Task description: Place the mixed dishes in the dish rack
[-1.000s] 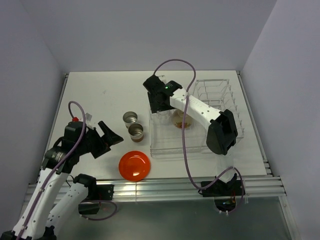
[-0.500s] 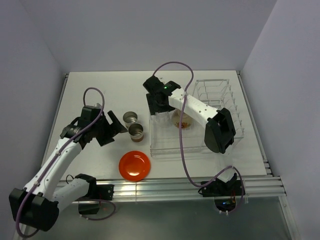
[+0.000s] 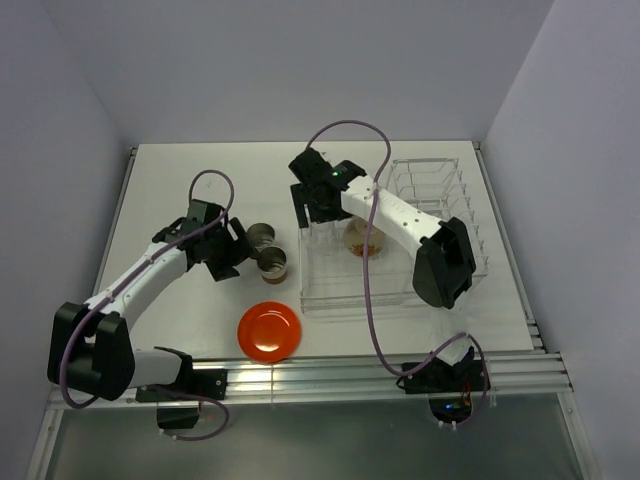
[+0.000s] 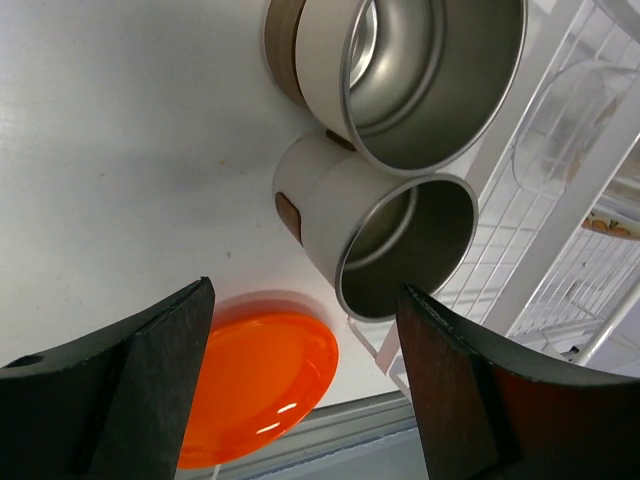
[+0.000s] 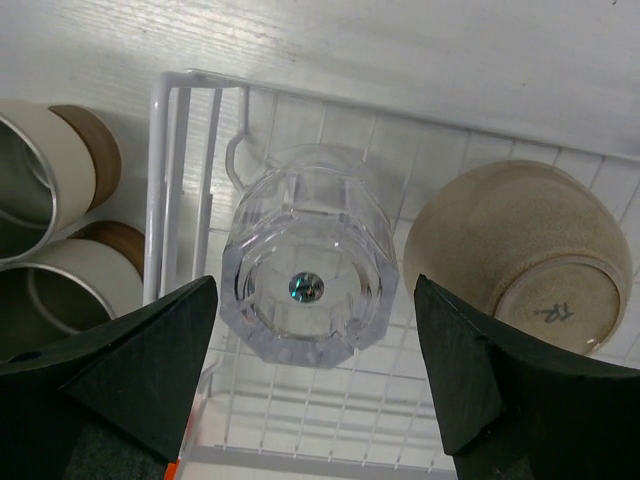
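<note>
Nearest the arm bases, the orange-red plate (image 3: 268,331) lies flat on the table (image 3: 200,170), not yet loaded. Just beyond it, the left gripper (image 4: 305,300), fingers apart and holding nothing, frames the nearer brown cup (image 4: 400,250), which stands just beside the second brown cup (image 4: 430,70) and near the dish rack (image 3: 350,295). Farther back, in the rack's basket, the clear glass (image 5: 300,240) sits upside down beside the upturned beige bowl (image 5: 520,250). The right gripper (image 5: 315,288) hovers over the glass, fingers spread clear of it. The risks: a finger closing on the near cup may shove its neighbour or push it against the rack, and a careless lift of the right arm could clip the glass and topple it into the bowl.
</note>
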You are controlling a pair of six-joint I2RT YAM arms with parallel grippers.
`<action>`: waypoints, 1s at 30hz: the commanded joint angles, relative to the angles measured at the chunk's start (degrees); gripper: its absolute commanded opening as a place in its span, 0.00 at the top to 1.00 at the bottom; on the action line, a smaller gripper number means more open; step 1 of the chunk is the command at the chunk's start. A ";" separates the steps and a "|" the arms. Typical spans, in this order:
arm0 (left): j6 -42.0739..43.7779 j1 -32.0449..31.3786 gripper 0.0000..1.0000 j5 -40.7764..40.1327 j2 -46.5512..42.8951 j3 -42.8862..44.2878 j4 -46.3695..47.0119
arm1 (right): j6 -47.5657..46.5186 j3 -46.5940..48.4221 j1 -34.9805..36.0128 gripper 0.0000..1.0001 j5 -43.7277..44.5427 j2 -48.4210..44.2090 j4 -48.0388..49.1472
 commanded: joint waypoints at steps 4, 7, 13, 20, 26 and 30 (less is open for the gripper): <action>1.11 0.18 0.22 0.99 3.98 2.89 5.81 | 0.46 -3.45 0.14 0.13 0.37 -12.62 3.19; 0.94 0.18 0.26 1.25 7.14 3.33 7.21 | 1.25 -5.56 1.37 0.13 1.60 -17.63 3.02; 0.59 0.01 0.40 2.83 12.50 1.84 11.51 | 2.74 -9.60 3.74 0.13 2.48 -28.62 3.37; -0.12 -0.17 0.81 5.12 13.58 -1.15 15.74 | 3.98 -13.29 4.36 0.13 2.40 -38.64 4.25; -0.56 -0.34 1.00 5.04 3.75 -3.26 12.07 | 4.50 -18.29 4.45 0.13 -0.49 -42.69 5.48; -1.52 -0.34 1.00 4.77 -7.59 -4.49 7.24 | 5.47 -21.90 4.53 0.13 -5.94 -45.24 9.59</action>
